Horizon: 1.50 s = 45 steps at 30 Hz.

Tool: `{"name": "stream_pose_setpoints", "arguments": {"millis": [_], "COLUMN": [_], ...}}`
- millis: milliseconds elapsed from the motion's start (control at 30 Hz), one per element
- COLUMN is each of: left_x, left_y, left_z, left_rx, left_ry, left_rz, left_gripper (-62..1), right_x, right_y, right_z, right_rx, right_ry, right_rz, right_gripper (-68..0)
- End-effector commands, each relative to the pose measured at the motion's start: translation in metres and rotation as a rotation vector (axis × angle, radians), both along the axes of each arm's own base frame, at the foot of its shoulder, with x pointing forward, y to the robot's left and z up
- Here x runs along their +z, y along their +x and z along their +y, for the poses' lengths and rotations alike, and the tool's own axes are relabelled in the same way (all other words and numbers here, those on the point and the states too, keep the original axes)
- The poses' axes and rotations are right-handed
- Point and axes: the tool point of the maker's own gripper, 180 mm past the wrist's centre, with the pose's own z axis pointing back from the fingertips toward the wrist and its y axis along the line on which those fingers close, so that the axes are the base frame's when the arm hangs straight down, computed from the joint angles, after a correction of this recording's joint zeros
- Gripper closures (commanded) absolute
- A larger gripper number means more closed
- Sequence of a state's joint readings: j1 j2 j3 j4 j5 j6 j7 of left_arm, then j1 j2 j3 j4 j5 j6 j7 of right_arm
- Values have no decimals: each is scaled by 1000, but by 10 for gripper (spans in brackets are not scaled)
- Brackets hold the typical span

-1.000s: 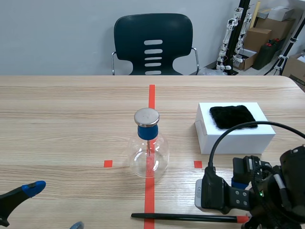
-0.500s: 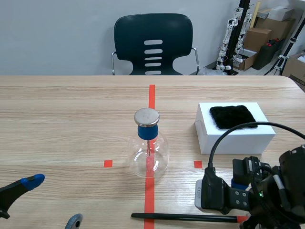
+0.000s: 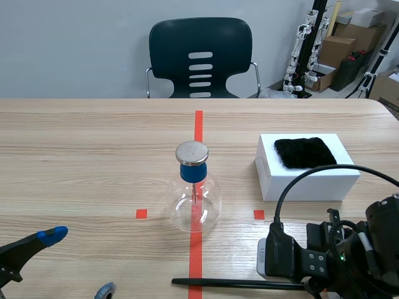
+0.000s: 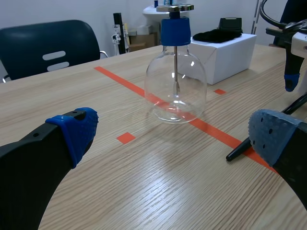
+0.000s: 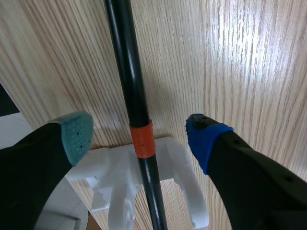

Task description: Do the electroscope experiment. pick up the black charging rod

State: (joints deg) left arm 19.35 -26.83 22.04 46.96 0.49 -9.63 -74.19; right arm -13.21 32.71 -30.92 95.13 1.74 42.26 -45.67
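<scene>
While your right gripper [image 5: 139, 132] hangs open astride the black rod [image 5: 125, 62], which lies on the bench [image 5: 230, 57] with its orange-banded end resting on a white stand [image 5: 178, 155], lower straight down and close squarely across the shaft so it can't roll away.

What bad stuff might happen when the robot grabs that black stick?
The right gripper is open around the black rod near its orange band. The rod is thin and round, so it might slip or roll off its white stand as the fingers close. The rod's far end also lies near the glass flask, so a careless swing may knock it.
</scene>
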Motion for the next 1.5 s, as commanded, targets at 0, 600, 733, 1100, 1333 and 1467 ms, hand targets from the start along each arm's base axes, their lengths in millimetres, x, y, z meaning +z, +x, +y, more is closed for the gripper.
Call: {"name": "stream_pose_setpoints", "arguments": {"millis": [0, 600, 733, 1100, 1333, 1467], "left_x": [6, 3, 3, 4, 4, 4], "left_y": [2, -3, -3, -4, -3, -3], "left_z": [-1, -9, -9, -8, -8, -8], "left_rx": [-8, -59, -59, -57, -50, -50], "left_ry": [-15, 14, 14, 9, 4, 4], "left_rz": [-26, -28, -28, -31, -32, -32], "left_gripper": [-623, -623, -623, -623, -623, -623], "right_x": [4, 4, 4, 4, 3, 3], "right_y": [6, 6, 6, 6, 6, 9], "right_z": [-1, -2, -2, -2, -4, -9], "right_rx": [6, 6, 6, 5, 7, 23], "right_ry": [-2, -3, -4, -7, -15, -51], "right_rz": [-15, -15, -15, -14, -15, -38], "right_gripper": [-363, -95, -15, -11, -11, -11]}}
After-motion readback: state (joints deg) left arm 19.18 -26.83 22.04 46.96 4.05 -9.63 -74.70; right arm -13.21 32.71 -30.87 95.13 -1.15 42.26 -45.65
